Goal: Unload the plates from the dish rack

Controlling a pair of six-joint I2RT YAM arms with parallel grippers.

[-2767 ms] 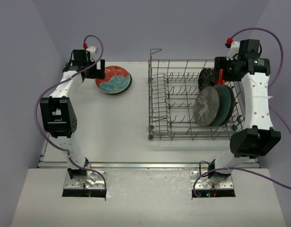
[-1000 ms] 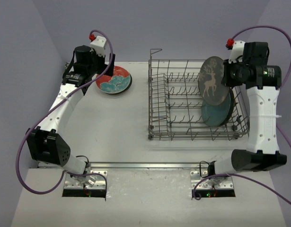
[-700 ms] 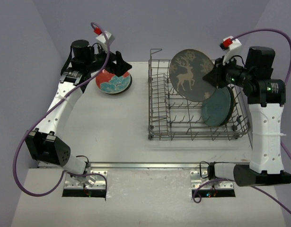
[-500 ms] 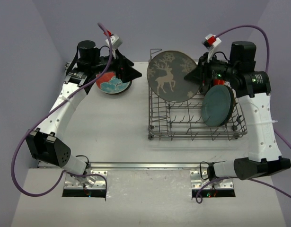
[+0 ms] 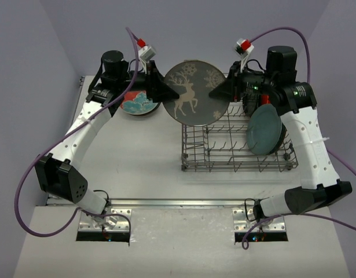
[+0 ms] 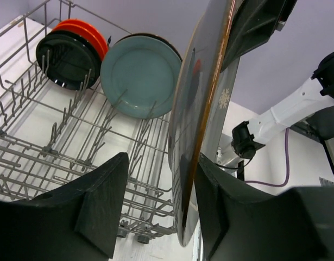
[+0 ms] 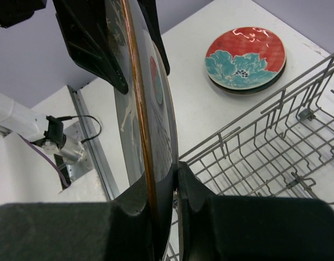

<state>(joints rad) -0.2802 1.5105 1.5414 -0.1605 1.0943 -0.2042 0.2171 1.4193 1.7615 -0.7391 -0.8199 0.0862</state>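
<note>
From above, we see the deer plate (image 5: 192, 101) held on edge in the air over the far left corner of the dish rack (image 5: 235, 165), caught between both arms. The right gripper (image 5: 215, 92) pinches its rim on the side above the rack. The left gripper (image 5: 166, 91) meets the opposite rim, just outside the rack's left wall. On the table to the left of the rack's far corner lies the red-and-teal plate (image 5: 133, 105), flat and face up. A teal plate (image 5: 264, 130) leans among the tines at the rack's right end.

In the left wrist view, that gripper's fingers (image 6: 96, 212) stand to either side of the deer plate's edge. One looks close against it and the other shows a clear gap, so we read the jaws as spread around the rim, not clamped. Behind, at the rack's far end, the teal plate stands beside a black plate (image 6: 66, 60), with an orange plate (image 6: 82, 31) directly behind that.

In the right wrist view, the fingers are pressed tight on the deer plate's rim. Past the rack's corner, a dark rim shows under the red-and-teal plate. It may be a second plate, but we cannot be sure.

We judge the job roughly half done: one or two plates are out, one is mid-handover, and at least four stand in the rack.
</note>
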